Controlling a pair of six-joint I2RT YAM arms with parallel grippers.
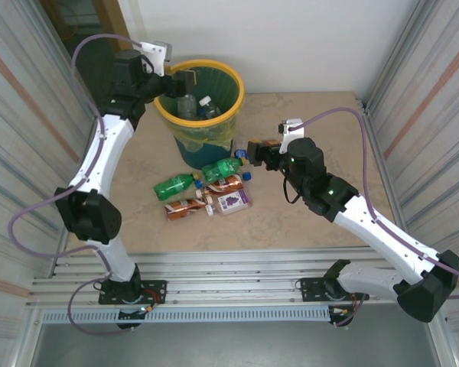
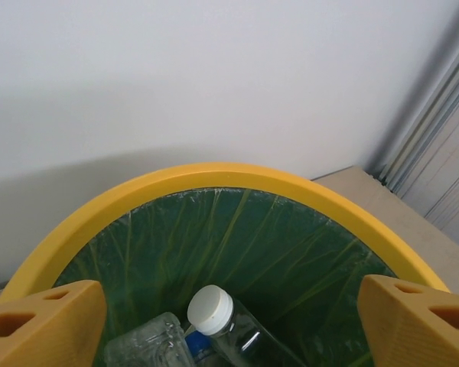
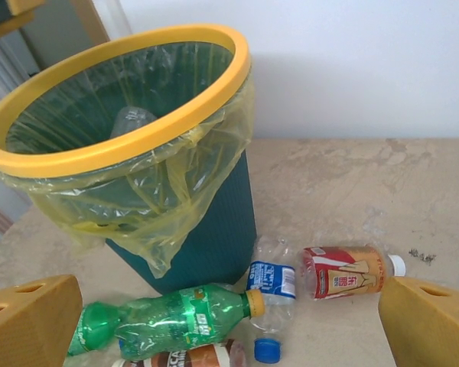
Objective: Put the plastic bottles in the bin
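The right arm climbs from its base at the near edge, folds at an elbow by the right wall and reaches back leftward, high over the marbled beige bench (image 1: 306, 229). Its right claw (image 1: 252, 151) is released, yellow fingers (image 3: 30, 321) spread wide with nothing between them, pointing at the foot of the bin. Just beyond it crushed plastic bottles (image 1: 206, 191) lie loose on the bench: a green bottle (image 3: 168, 321), a clear blue-labelled bottle (image 3: 271, 279) just beside the bin's base, and an orange white-capped bottle (image 3: 344, 271) a little apart. The left arm rises along the left wall, bends at its elbow and leans over the round dark-teal bin (image 1: 233, 92) with its thick yellow rim; the left claw (image 1: 182, 78) hangs over the mouth, released and empty; below it, inside the yellow-green liner, lies a clear white-capped bottle (image 2: 214, 313).
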